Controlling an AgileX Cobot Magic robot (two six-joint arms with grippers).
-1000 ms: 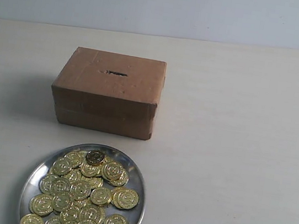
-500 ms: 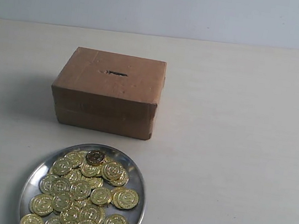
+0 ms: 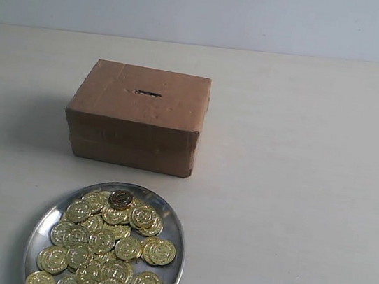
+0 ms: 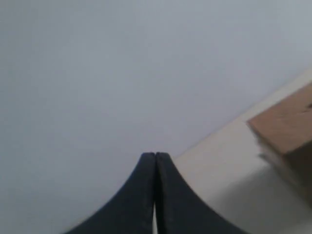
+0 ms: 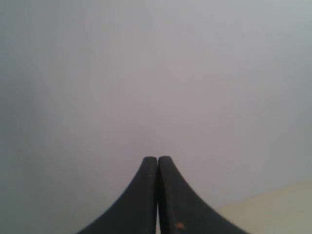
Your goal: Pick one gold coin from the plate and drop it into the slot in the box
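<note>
A round silver plate (image 3: 175, 235) lies at the front left of the table, heaped with several gold coins (image 3: 101, 241). Behind it stands the brown cardboard box (image 3: 136, 116), and the dark box slot (image 3: 147, 94) is cut in its top. Neither arm shows in the exterior view. In the left wrist view my left gripper (image 4: 155, 155) is shut with nothing between its black fingers, and a corner of the box (image 4: 287, 122) shows beyond it. My right gripper (image 5: 157, 158) is shut and empty too, facing a pale wall.
The pale tabletop (image 3: 294, 199) stretches to the right of the box and plate. A grey-white wall (image 3: 208, 7) rises behind the table's far edge.
A dark bit of the left arm showed at the left edge of the exterior view half a second ago and is now out of sight. Box, plate and coins have not moved.
</note>
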